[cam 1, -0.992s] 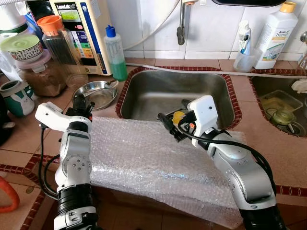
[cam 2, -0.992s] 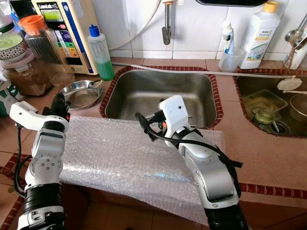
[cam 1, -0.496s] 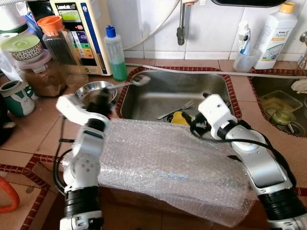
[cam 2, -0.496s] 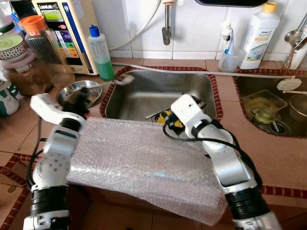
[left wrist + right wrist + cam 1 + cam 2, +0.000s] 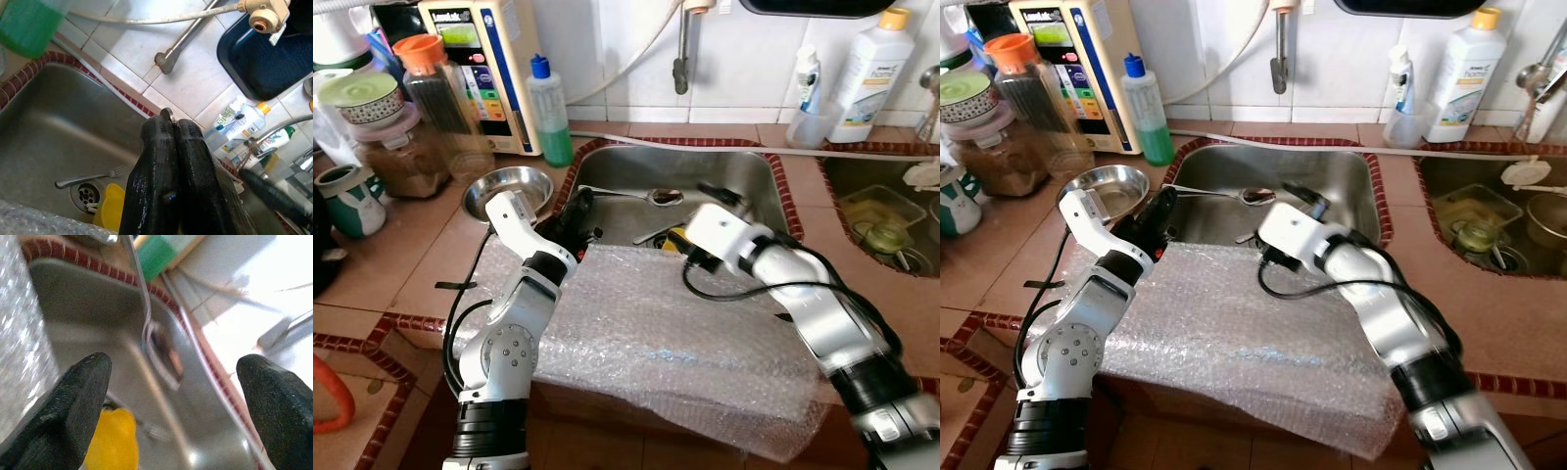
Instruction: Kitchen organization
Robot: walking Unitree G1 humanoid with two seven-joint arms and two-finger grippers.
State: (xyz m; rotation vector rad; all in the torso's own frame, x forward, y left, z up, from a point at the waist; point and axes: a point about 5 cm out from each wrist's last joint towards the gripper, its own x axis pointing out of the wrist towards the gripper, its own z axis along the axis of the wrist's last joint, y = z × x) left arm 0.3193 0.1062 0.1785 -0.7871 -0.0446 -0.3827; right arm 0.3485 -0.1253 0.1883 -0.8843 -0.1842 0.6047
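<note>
The left gripper is clenched on a long spoon's handle, holding it out over the sink with the bowl end toward 3 o'clock. The right gripper hangs spread wide over the sink near the spoon's bowl. Bubble wrap covers the front counter edge at 6 o'clock.

The sink is the landmark. A sheet of bubble wrap covers its near rim and hides part of the yellow object and fork inside. The right wrist view is blurred. The second basin, right of the sink, is cut off by the edge.
</note>
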